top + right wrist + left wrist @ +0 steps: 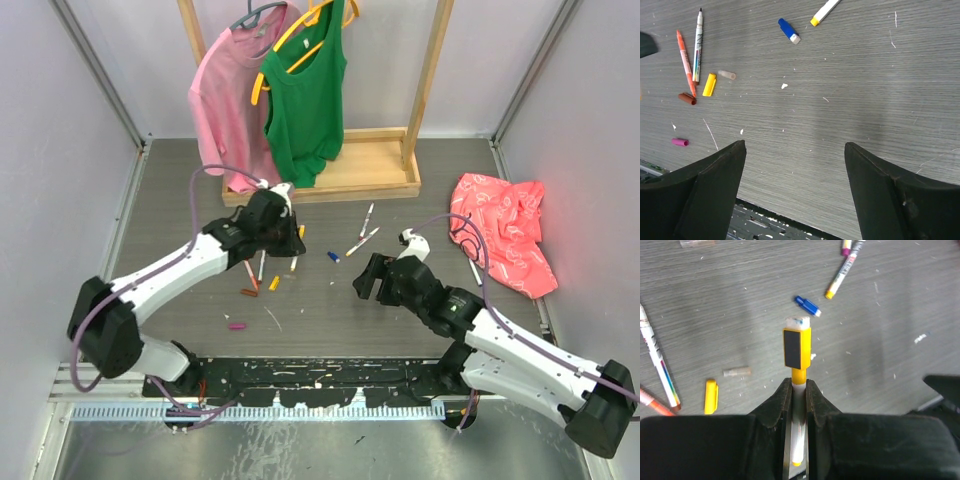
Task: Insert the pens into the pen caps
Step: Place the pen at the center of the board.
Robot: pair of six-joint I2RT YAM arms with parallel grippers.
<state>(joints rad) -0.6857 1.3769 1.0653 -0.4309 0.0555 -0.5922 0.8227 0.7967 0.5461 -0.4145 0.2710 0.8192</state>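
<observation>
Yellow plastic tops the pen that is clamped between the narrowly set fingers of the left gripper. This grip is shown plainly only by the left wrist view and cannot be made out from overhead. The right gripper is seen spread wide, holding nothing, over the grey table. A blue cap lies just far and left of it. A yellow cap, brown cap and magenta cap are scattered well to its left.
</observation>
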